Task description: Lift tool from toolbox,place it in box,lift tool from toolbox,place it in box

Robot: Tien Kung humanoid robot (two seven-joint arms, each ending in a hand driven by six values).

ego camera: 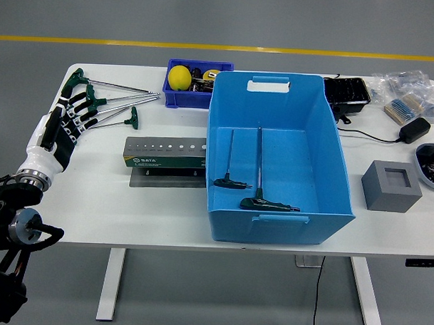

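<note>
Two T-handle hex keys (255, 179) lie on the floor of the big blue box (278, 100) at the table's middle. Several more green-handled T-handle keys (112, 100) lie fanned out on the table at the far left. A grey-green tool holder (164, 155) with a row of holes stands left of the box. My left hand (70, 118) hovers at the table's left edge, fingers spread and holding nothing, at the handles of the loose keys. The right arm is out of sight.
A small blue bin (190, 82) with a yellow ball and odds and ends sits behind the box. At the right are a grey foam block (391, 186), a black tray (346, 93), a charger with cable (412, 129) and plastic bags (408, 91).
</note>
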